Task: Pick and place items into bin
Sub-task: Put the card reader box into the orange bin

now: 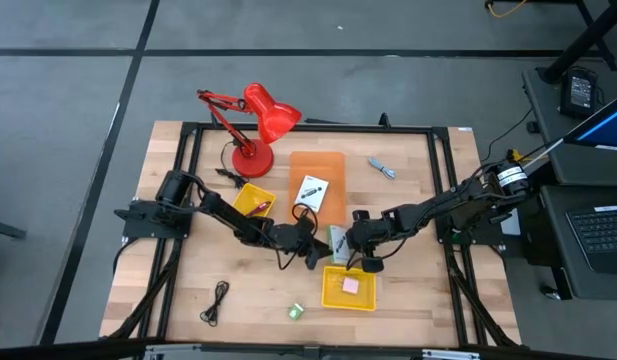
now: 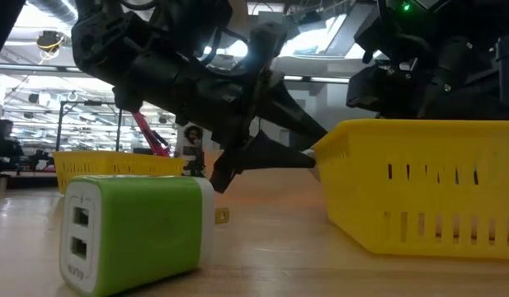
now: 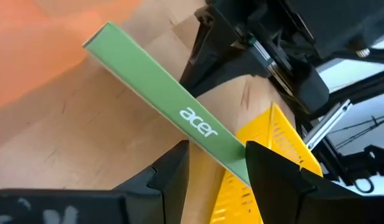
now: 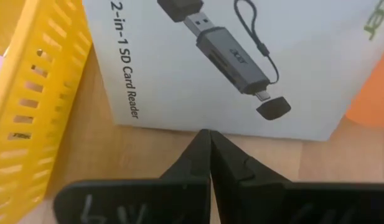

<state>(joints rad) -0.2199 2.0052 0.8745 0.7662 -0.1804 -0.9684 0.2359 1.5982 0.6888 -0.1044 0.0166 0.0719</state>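
A flat card-reader box (image 1: 337, 240) with white faces and a green narrow side (image 3: 154, 87) stands tilted on edge at mid-table, between my two grippers. My left gripper (image 1: 316, 248) comes from the table's left and is part open around it. My right gripper (image 4: 207, 134), shut, points down at the lower edge of the box's printed white face (image 4: 241, 62). The yellow bin (image 1: 350, 288) lies just nearside of both, with a pink block (image 1: 351, 285) in it. A green block (image 2: 134, 231) and a black cord (image 1: 218, 300) lie near the front edge. My left gripper has the box's green narrow side (image 3: 232, 149) between its two fingers, near the end beyond the "acer" mark. The fingers come nearly level from the table's left, across that side. The box runs slanting away from the fingers, beside the bin. My right gripper's shut fingertips (image 4: 201, 140) stand at the lower edge of the box's white face; I cannot tell whether they touch it.
A second yellow bin (image 1: 253, 200) sits left of an orange mat (image 1: 318, 165), on which a white card (image 1: 310, 188) lies. The red desk lamp (image 1: 258, 125) stands at the far left, a small grey item (image 1: 381, 167) at the far right.
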